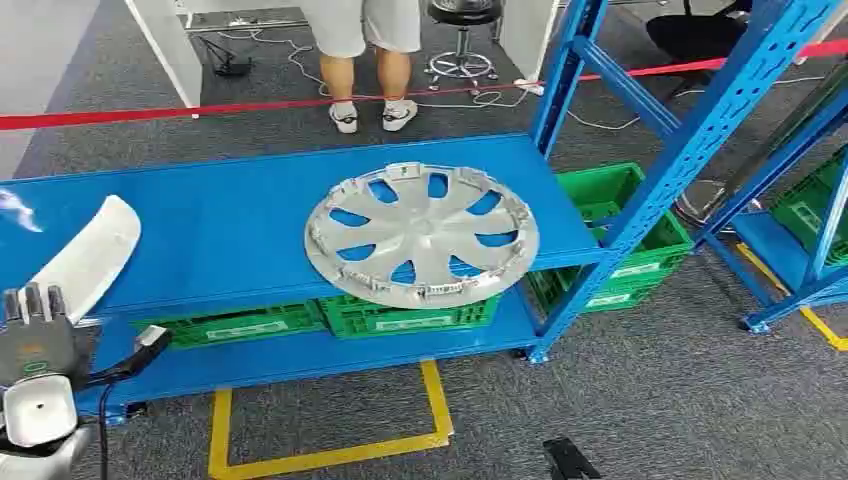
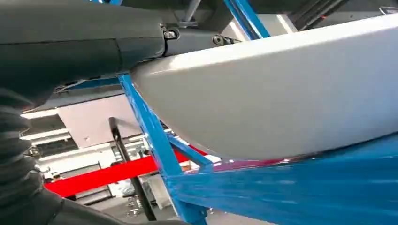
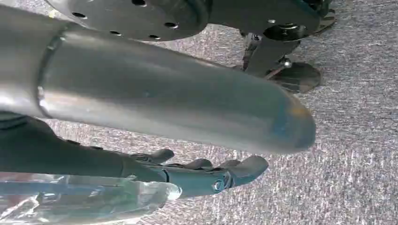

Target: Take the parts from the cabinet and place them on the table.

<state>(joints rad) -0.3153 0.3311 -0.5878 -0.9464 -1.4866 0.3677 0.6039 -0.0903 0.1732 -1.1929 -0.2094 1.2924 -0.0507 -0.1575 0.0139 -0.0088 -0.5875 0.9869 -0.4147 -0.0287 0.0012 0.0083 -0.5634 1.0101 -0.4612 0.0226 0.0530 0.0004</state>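
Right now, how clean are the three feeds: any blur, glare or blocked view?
Head view: mostly sharp, soft sheen on the blue table, hubcap clear. Left wrist view: the white panel looms close and soft, with streaky blur on the blue surface. Right wrist view: a blurred silver arm tube crosses it; the right hand shows below.

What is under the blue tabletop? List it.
Green crates sit on the lower shelf beneath the blue tabletop. Their contents are covered by the top and the silver wheel cover.
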